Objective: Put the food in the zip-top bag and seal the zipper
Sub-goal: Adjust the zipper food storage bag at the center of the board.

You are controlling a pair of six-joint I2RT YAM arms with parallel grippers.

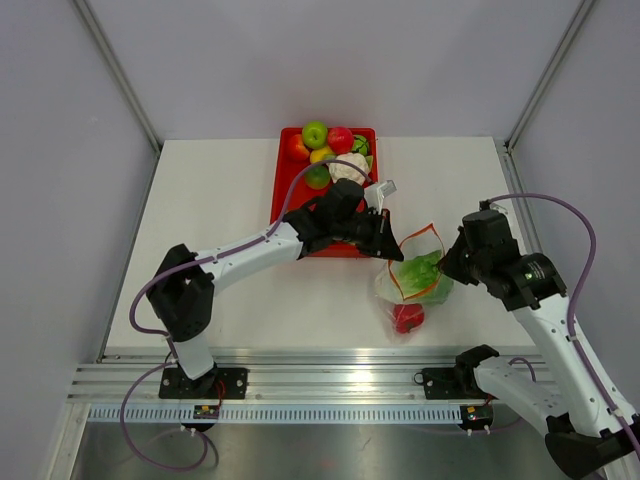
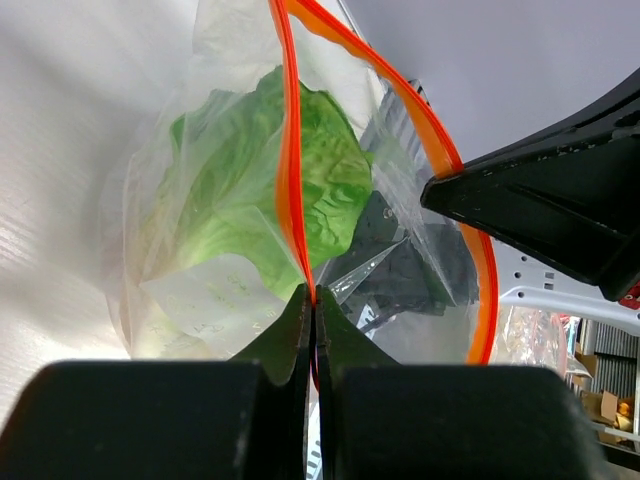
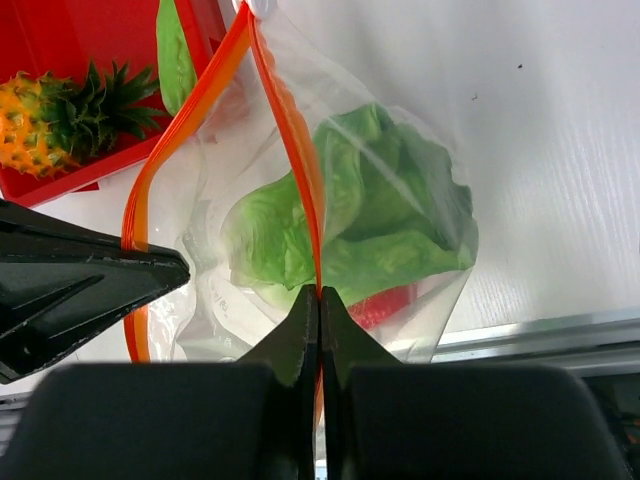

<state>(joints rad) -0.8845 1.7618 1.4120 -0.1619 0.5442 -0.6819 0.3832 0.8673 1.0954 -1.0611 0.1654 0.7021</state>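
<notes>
tray [image 1: 283, 190]: behind my left jaws, holding round fruit and a cauliflower [image 1: 350, 167]; from the right wrist I also see a pineapple [image 3: 50, 120] in it, up and left of my right jaws
left gripper [image 2: 312, 300]: jaws pressed together, tips pinching one lip of the zipper [image 2: 290, 150]
zipper: orange strip, its two lips spread apart into an open loop; one lip runs straight ahead from my left jaws, the other from my right jaws
bag [image 1: 415, 275]: stretched between my two sets of jaws, mouth open, its clear body sagging toward the near edge of the table [image 1: 220, 300]
lettuce [image 2: 250, 190]: inside the bag, just ahead of both pairs of fingertips, seen through the plastic
red bell pepper: inside the bag at its bottom, below the lettuce, closer to the near edge than either set of jaws
right gripper [image 3: 318, 298]: jaws clamped together on the opposite zipper lip, facing the left gripper across the open mouth
</notes>
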